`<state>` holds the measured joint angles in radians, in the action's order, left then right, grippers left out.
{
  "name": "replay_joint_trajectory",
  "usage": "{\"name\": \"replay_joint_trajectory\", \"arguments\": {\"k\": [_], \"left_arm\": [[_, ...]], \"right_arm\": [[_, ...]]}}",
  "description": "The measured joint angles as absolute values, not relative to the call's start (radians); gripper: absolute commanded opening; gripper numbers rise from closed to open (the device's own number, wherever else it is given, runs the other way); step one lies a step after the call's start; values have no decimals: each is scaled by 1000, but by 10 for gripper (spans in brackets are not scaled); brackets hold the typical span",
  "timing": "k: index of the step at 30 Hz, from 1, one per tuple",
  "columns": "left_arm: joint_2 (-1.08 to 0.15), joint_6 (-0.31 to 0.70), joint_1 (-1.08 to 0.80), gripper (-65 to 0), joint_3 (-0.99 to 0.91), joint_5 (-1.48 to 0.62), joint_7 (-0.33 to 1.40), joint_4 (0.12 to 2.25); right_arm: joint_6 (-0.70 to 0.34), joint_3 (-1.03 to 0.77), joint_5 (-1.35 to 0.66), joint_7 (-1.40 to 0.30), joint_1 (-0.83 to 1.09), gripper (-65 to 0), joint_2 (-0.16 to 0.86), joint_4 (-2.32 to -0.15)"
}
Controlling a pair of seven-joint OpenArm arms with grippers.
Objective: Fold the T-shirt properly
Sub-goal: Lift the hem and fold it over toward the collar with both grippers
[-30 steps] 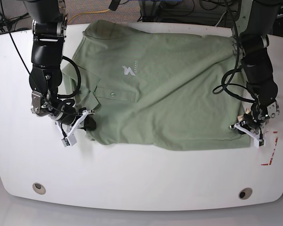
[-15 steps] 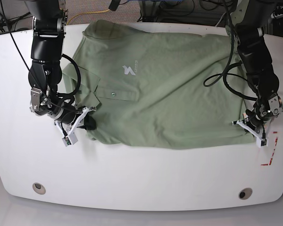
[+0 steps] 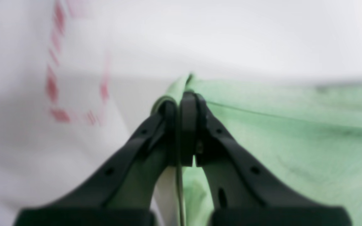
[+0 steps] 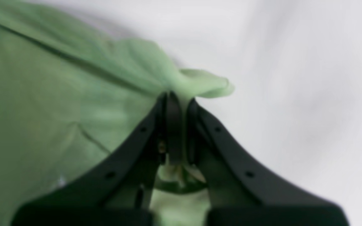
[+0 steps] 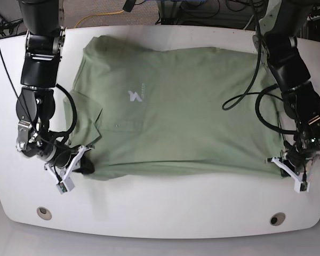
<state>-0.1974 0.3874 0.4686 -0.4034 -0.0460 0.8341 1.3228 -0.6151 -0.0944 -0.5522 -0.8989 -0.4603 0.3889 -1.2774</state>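
**Both grippers clamped on the shirt's near corners**

While the T-shirt [image 5: 176, 112] lies spread flat across the white table [image 5: 160, 205], both arms grip it along its near edge. It covers the middle and far part of the tabletop, its collar toward the table's left edge and its hem toward the right edge in the base view, the small white chest logo [image 5: 132, 96] facing up.

At the near right of the table, the left gripper [image 5: 292, 169] is clenched on the hem corner; its wrist view shows the black jaws pressed together with a thin fold of green fabric [image 3: 181, 84] pinched between them. Blurred red markings [image 3: 58, 91] show on the table surface just beside that corner.

At the near left, the right gripper [image 5: 74, 165] is likewise clamped on the corner next to the collar. Its wrist view shows the jaws closed on a bunched tuft of cloth [image 4: 200, 84] that pokes out past the tips.

Two round holes [image 5: 43, 212] sit in the table near its front edge, well apart from the shirt.
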Motion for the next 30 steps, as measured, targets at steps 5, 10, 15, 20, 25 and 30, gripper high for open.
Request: {"name": "replay_joint_trajectory", "arguments": {"k": [5, 10, 15, 20, 25, 30], "left_arm": [[-197, 387, 522, -650, -405, -46, 920, 1422], [-197, 393, 585, -650, -406, -53, 977, 1504], [-200, 394, 670, -650, -408, -58, 1071, 1610], [-203, 397, 802, -650, -409, -76, 1116, 1690], [-223, 397, 932, -650, -407, -89, 1210, 1735], [-222, 455, 929, -650, -403, -87, 1217, 1753]], "right_arm": [[-641, -94, -546, -949, -561, -650, 436, -1278], [-697, -64, -550, -997, -686, -650, 472, -1280], [-707, -28, -572, -1021, -831, -650, 523, -1281], [-708, -7, -579, -1068, -992, -650, 562, -1282], [-707, -6, -592, -1142, -1128, -650, 598, -1324], [-707, -9, -599, -1177, -1137, -650, 620, -1415]]}}
